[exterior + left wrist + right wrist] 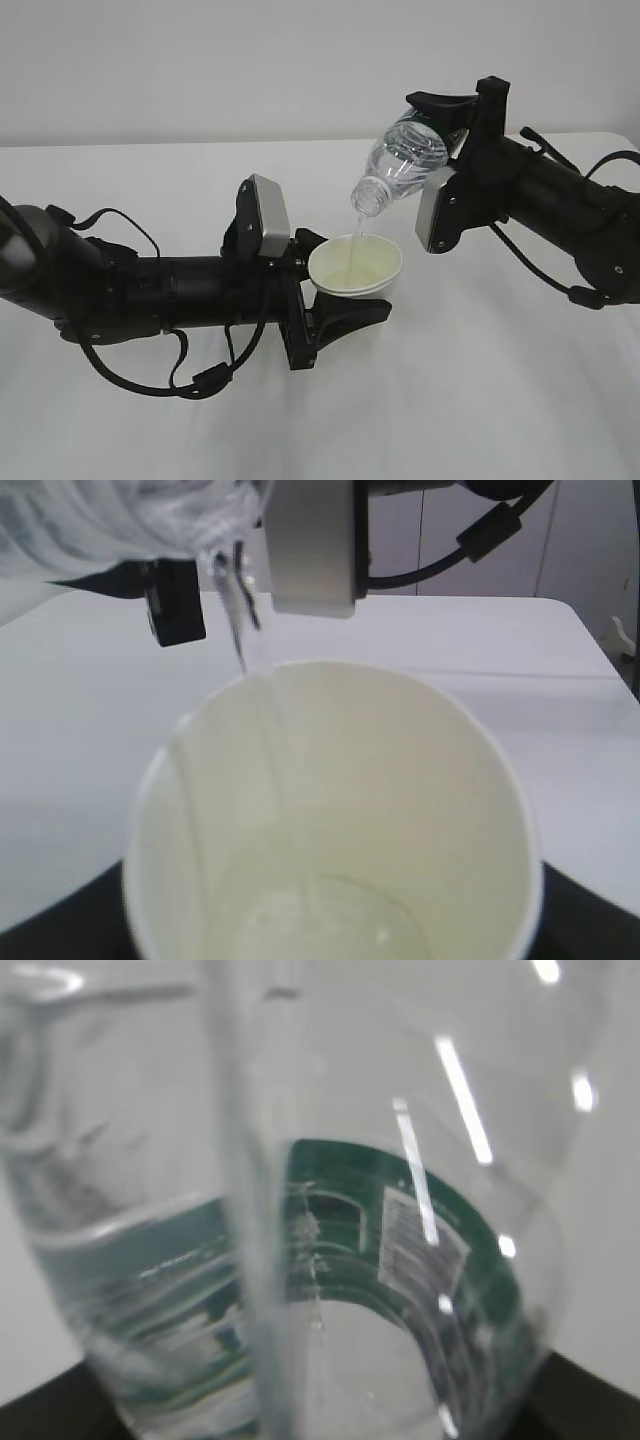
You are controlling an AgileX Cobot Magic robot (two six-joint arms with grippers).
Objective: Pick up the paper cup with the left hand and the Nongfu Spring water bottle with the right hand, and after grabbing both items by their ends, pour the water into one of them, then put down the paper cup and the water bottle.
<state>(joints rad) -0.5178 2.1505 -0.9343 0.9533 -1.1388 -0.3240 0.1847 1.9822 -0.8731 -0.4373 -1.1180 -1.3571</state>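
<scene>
Water [355, 222] falls in a thin stream from the tilted Nongfu Spring water bottle [402, 162], clamped by the right end effector [446, 118], into the paper cup [354, 267] clamped in the left end effector [330, 285] above the worktop [480, 400]. Judged best practice: keep the bottle mouth centred over the rim, tilt gently, hold the cup level.

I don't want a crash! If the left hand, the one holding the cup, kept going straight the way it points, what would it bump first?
Probably the right hand, whose grey plate hangs just past the paper cup. Depth is hard to judge.
</scene>
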